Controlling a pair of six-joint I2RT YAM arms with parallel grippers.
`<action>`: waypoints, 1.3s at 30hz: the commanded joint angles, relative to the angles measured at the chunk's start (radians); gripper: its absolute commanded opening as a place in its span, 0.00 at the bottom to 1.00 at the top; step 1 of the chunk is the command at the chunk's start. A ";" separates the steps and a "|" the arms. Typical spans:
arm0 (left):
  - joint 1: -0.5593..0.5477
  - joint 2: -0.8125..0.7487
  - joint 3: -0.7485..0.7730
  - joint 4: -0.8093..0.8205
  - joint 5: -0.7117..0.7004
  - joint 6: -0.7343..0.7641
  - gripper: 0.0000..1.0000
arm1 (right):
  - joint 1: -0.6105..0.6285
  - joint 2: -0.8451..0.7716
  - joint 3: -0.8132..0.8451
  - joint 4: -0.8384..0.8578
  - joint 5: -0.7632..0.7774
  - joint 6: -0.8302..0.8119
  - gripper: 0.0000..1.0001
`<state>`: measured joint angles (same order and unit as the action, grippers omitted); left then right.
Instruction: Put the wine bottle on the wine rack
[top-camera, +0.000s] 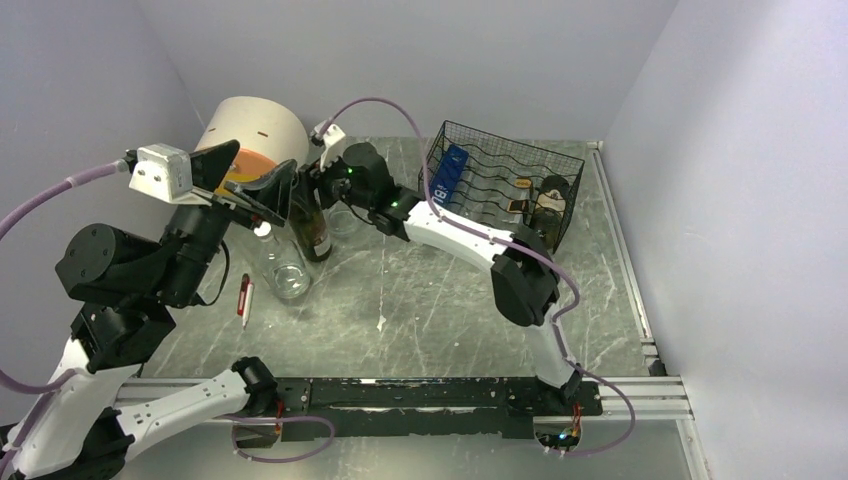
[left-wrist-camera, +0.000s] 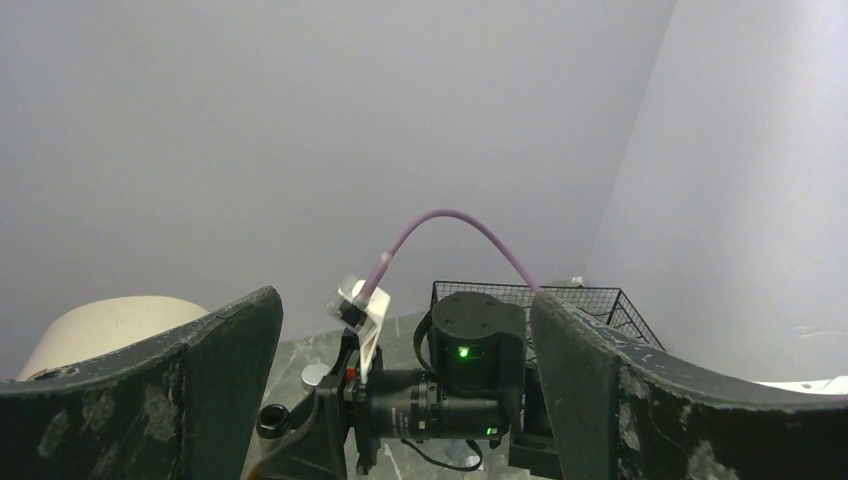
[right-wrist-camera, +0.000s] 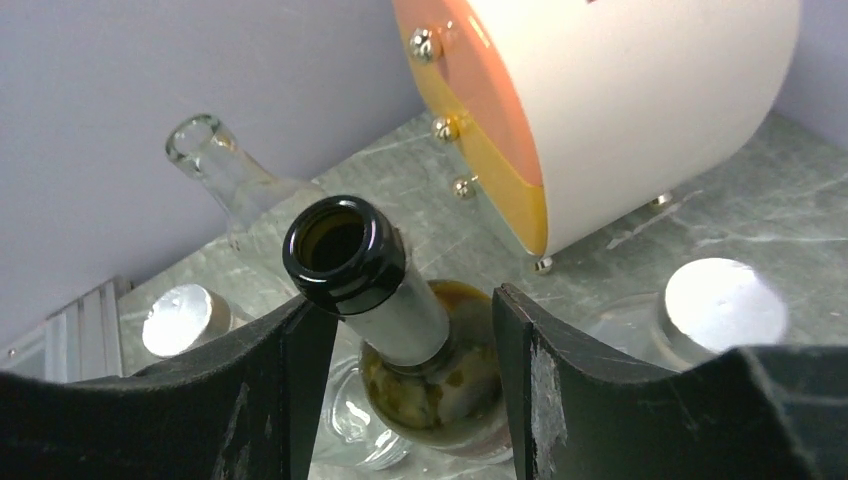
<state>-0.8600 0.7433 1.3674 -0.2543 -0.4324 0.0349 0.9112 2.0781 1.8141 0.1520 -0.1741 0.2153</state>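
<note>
We straddle the wine bottle (right-wrist-camera: 360, 280) neck with the right pincer (right-wrist-camera: 408, 305) half-open; closing off-centre could topple it.

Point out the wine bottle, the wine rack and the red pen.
wine bottle (right-wrist-camera: 400, 310): right wrist view, on its neck just below the dark lip.
wine rack (top-camera: 495, 172): top external view, on its bare wavy wires.
red pen (top-camera: 245, 299): top external view, on its barrel.
</note>
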 joint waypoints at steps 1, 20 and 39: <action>0.002 -0.001 -0.010 -0.015 -0.035 0.026 0.98 | 0.012 0.041 0.058 0.052 -0.040 -0.061 0.61; 0.002 -0.034 -0.086 -0.012 -0.075 0.004 0.98 | 0.070 -0.040 -0.049 0.182 0.107 -0.204 0.07; 0.003 -0.125 -0.339 -0.007 -0.013 -0.124 0.98 | 0.081 -0.696 -0.644 0.171 0.285 -0.144 0.05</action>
<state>-0.8597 0.6445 1.1122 -0.2798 -0.4938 -0.0483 0.9939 1.5414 1.2293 0.2558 0.0334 0.0200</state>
